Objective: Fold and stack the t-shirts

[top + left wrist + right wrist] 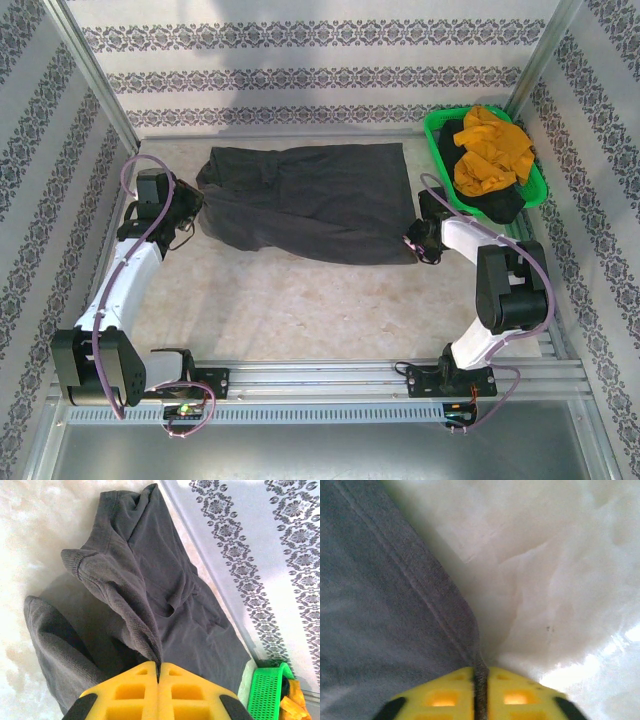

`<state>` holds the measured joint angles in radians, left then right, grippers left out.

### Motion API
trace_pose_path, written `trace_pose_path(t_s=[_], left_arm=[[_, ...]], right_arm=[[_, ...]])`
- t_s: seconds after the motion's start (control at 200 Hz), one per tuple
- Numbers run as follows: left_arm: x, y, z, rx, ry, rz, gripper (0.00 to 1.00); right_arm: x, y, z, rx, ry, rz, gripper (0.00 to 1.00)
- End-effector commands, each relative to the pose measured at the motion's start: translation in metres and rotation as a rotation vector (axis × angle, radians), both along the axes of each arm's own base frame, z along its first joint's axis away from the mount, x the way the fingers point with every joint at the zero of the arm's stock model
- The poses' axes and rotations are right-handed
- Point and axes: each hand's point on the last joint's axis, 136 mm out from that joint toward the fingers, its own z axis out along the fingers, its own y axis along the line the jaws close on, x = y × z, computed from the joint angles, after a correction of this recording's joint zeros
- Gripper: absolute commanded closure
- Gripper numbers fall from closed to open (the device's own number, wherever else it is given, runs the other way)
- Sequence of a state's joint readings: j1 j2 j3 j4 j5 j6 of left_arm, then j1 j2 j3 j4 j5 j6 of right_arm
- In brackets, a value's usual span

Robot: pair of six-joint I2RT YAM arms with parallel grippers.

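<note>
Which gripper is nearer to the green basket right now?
Right. The right gripper pinches the grey t-shirt at its corner close beside the green basket; the left gripper holds the shirt's opposite end, much farther off.

The near half of the table [300, 320] is left bare, and open passage is offered there between the arms. The far middle is covered by the charcoal-grey t-shirt [310, 200], pinched by the left gripper [157, 671] and the right gripper [481, 674]. The far right corner is blocked by the green basket [432, 128]; three sides are closed by patterned walls [300, 70].
</note>
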<state>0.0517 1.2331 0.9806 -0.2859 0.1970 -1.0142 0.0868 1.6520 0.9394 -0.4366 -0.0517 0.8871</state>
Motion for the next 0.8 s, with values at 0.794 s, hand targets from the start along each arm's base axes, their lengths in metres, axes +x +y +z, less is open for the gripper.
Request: trace_pose_path(t_s=[0.794], left_arm=[[0.007, 0.019, -0.017, 0.166, 0.101, 0.002, 1.00]], right_arm=[[0.098, -0.023, 0.035, -0.196, 0.079, 0.079, 1.00]])
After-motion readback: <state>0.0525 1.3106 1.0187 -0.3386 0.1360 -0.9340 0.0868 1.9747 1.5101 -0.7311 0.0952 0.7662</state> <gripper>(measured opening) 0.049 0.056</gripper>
